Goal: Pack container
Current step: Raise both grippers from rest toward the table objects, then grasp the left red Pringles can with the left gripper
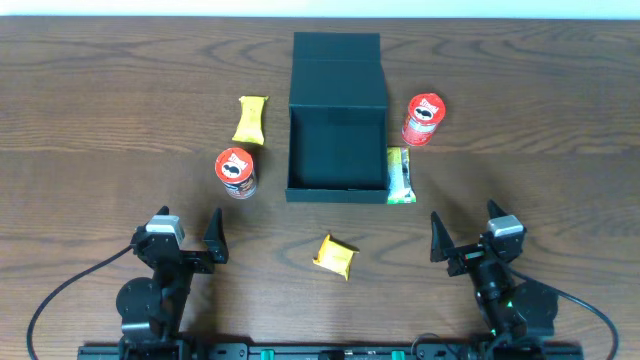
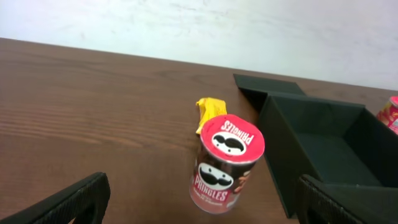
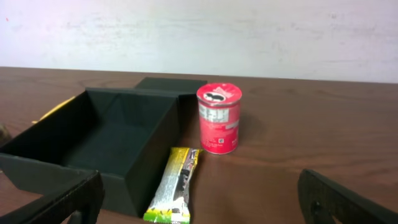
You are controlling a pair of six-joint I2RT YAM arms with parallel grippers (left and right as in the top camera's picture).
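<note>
Dark wood-grain tabletop (image 1: 100, 90), with a plain pale wall (image 3: 249, 31) behind it. Nearest, the left end effector (image 1: 190, 228) and right end effector (image 1: 465, 230) both stand wide, holding nothing. Just beyond, between them, lies a yellow packet (image 1: 337, 256). Further out sits the container (image 1: 335, 190), mid-tabletop and empty, its lid (image 1: 337, 58) flipped flat on the far side. It looks rigid, light and matte rather than slick; a thin side wall seems the best place to pinch. A snack can (image 1: 236, 172) stands to its left, a green bar (image 1: 400, 175) lies against its right wall, and a second can (image 1: 424, 120) stands further back.
</note>
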